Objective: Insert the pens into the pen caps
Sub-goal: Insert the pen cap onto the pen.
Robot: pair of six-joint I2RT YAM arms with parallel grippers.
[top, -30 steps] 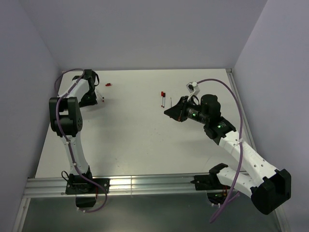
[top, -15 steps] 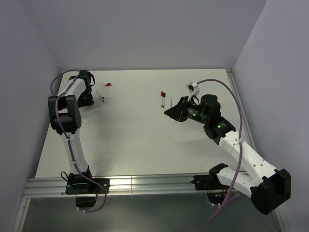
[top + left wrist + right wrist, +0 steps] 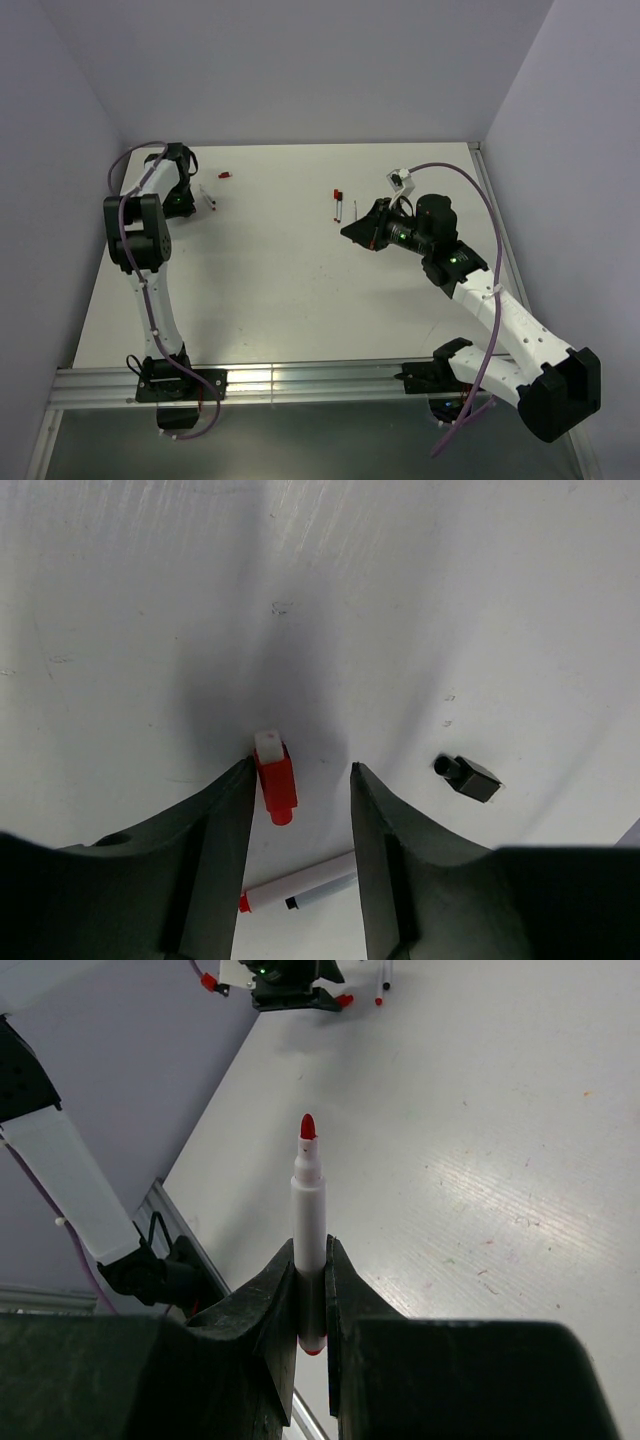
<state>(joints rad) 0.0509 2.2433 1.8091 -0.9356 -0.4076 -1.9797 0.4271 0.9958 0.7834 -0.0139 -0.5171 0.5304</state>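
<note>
My left gripper (image 3: pixel 302 765) hangs open just above the table at the far left (image 3: pixel 185 200). A red pen cap (image 3: pixel 274 780) with a white end lies between its fingers, close against the left fingertip. A white-barrelled pen (image 3: pixel 300 882) lies crosswise further back between the fingers. To the right of them sits a black pen cap (image 3: pixel 468 776). My right gripper (image 3: pixel 311 1250) is shut on a white pen (image 3: pixel 310 1200) whose red tip points forward; it hovers at mid-right (image 3: pixel 352 231).
Another red cap (image 3: pixel 226 176) lies near the back wall, right of the left arm. A red cap (image 3: pixel 338 194) and a pen (image 3: pixel 339 208) lie just behind the right gripper. Purple cables run along both arms. Walls close the table's left, back and right.
The left gripper's fingers have drawn closer together around the red cap, and the left wrist has shifted slightly. The right arm and its pen have stayed still.
</note>
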